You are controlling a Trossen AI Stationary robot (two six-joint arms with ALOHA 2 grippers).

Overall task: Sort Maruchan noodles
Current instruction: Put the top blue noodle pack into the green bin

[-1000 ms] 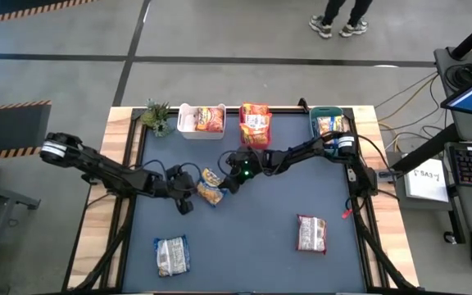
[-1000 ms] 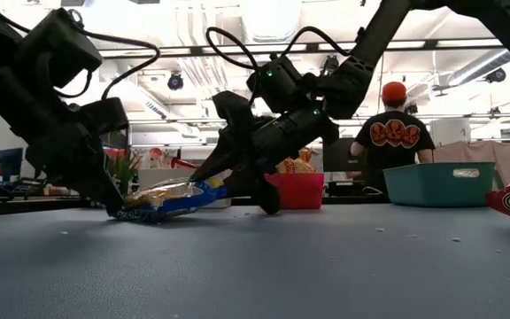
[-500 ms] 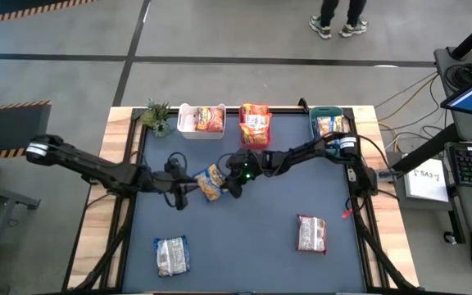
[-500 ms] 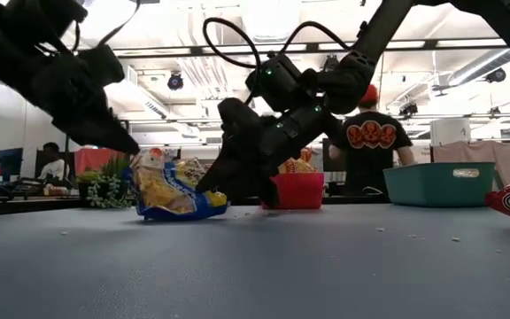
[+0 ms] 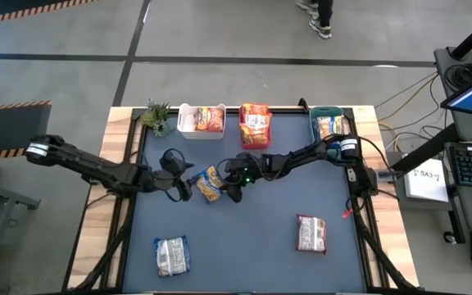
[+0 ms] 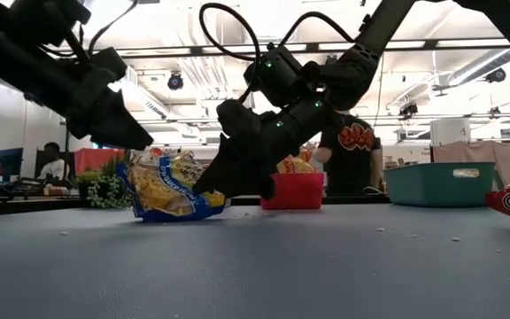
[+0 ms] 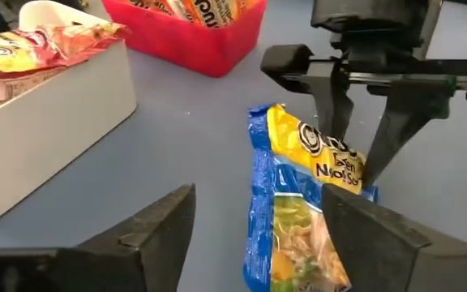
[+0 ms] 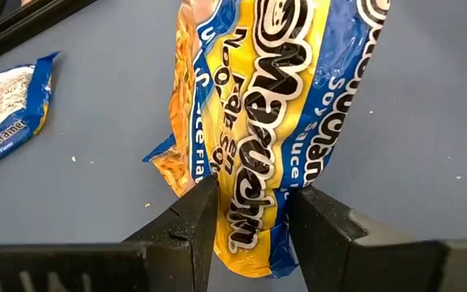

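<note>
Two claws at mid-counter. Right claw (image 5: 224, 187) clenched on a blue-yellow noodle packet (image 5: 211, 183), holding it tipped up on edge against the counter (image 5: 252, 246). Left claw (image 5: 180, 185) just beside the same packet, fingers spread, grasping nothing. Farther out: one silvery packet (image 5: 171, 255) lying near the front left, another red-and-silver packet (image 5: 310, 233) toward the front right. Along the far edge, a white bin (image 5: 183, 123), a pink bin (image 5: 255, 136) and a teal bin (image 5: 316, 114), each holding packets, plus a small green plant (image 5: 156, 116) at the far left corner.
</note>
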